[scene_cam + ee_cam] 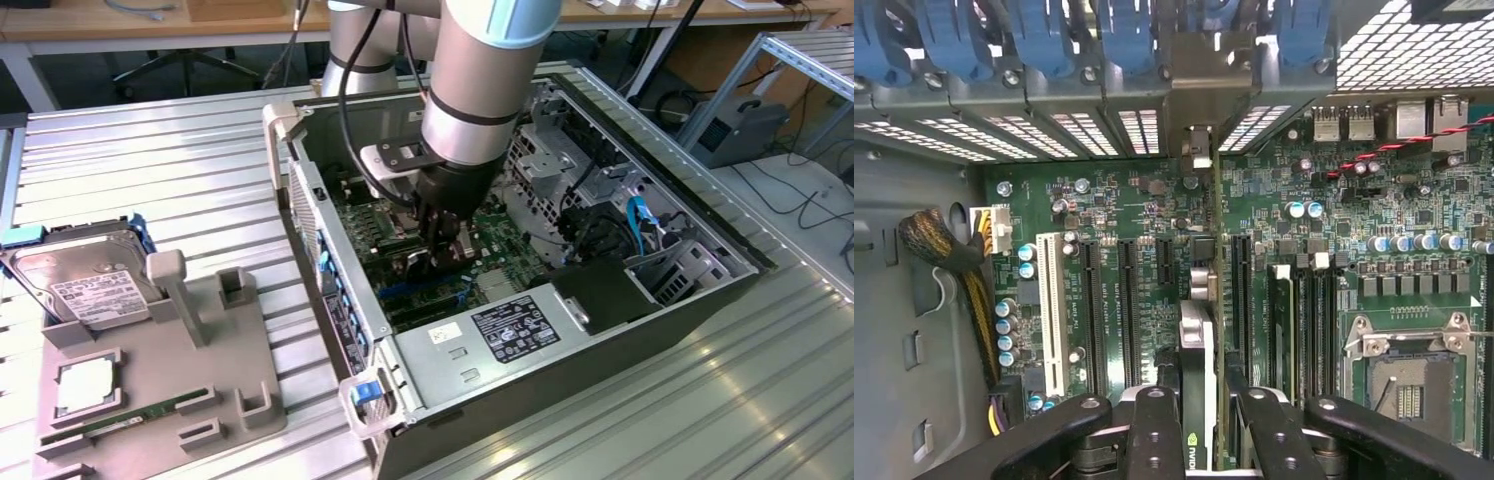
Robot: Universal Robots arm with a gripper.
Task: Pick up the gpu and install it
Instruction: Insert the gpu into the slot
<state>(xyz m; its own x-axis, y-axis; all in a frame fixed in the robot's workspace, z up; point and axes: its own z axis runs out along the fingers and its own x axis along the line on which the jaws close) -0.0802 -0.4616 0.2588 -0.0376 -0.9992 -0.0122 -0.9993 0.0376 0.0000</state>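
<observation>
Hand (441, 258) of my arm is down inside the open computer case (441, 385) at the centre of the exterior view, its fingers (1154, 425) clamped on the gpu (1196, 345). I see the card edge-on and upright between them, over the green motherboard (1124, 200) among long black slots (1092, 310). Whether it is seated I cannot tell. At lower left, a hard drive (87, 285) rests on a grey tray (234, 380).
</observation>
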